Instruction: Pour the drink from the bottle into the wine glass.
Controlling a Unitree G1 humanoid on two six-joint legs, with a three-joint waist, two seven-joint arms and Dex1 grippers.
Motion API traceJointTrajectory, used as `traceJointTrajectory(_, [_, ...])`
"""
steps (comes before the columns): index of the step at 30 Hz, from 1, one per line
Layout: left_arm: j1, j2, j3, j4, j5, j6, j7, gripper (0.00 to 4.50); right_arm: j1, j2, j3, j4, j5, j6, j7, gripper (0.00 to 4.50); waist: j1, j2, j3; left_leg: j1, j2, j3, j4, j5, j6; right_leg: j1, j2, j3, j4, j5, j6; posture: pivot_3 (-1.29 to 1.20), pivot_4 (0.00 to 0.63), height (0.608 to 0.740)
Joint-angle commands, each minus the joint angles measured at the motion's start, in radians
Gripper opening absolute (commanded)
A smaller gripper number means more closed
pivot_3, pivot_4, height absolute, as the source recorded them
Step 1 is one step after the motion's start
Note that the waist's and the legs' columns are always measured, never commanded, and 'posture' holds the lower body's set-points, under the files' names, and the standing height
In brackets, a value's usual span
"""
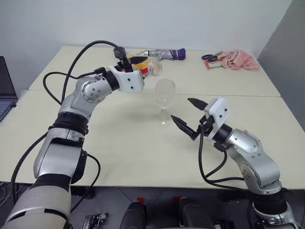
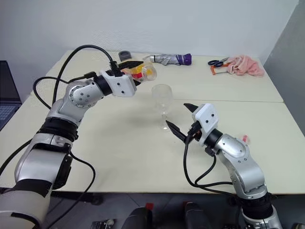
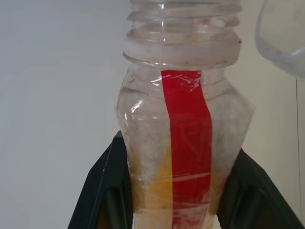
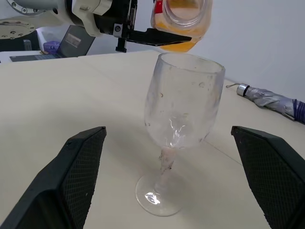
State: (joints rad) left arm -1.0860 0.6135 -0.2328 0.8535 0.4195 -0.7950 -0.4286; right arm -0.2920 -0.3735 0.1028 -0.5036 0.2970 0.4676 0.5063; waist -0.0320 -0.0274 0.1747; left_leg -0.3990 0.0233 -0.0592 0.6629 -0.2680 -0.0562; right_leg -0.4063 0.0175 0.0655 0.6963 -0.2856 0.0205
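My left gripper (image 1: 137, 65) is shut on the bottle (image 1: 148, 69) and holds it tipped almost level, its open, capless mouth (image 4: 183, 9) pointing at the glass rim. A red stripe (image 3: 187, 143) runs down the clear body. The drink (image 4: 181, 44) is orange and pools inside the bottle back from its neck. Just below and in front of the mouth, the wine glass (image 1: 165, 98) stands upright on the table, with no liquid visible in its bowl (image 4: 183, 102). On the near right side of the glass my right gripper (image 1: 181, 109) is open, its fingers (image 4: 71, 176) apart from the glass.
Along the table's far edge lie a folded umbrella (image 1: 167, 54), scissors (image 1: 212, 56) and a pink cloth (image 1: 239, 60). A laptop (image 1: 5, 93) sits at the far left. A seam (image 1: 248, 96) crosses the cream table behind the glass.
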Motion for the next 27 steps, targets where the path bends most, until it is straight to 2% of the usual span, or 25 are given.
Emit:
traceJointTrajectory(1, [-0.060,0.021,-0.007,0.021,0.033,-0.055,0.051,1.69,-0.008,0.003,0.001,-0.033,0.014,-0.015,0.011,4.50,0.000,0.000,0.000,0.000,0.000,0.000,0.000,0.000,0.000,0.000,0.000,0.000,0.000,0.000,0.000,0.00,0.150,0.740])
traceJointTrajectory(12, [-0.118,0.049,-0.063,0.070,0.180,-0.135,0.219,1.69,-0.002,0.024,0.001,-0.045,0.019,-0.011,0.011,4.50,0.000,0.000,0.000,0.000,0.000,0.000,0.000,0.000,0.000,0.000,0.000,0.000,0.000,0.000,0.000,0.00,0.150,0.740])
traceJointTrajectory(27, [-0.155,0.063,-0.098,0.078,0.264,-0.151,0.348,1.69,0.005,0.031,0.009,-0.045,0.015,-0.007,0.001,4.50,0.000,0.000,0.000,0.000,0.000,0.000,0.000,0.000,0.000,0.000,0.000,0.000,0.000,0.000,0.000,0.00,0.150,0.740])
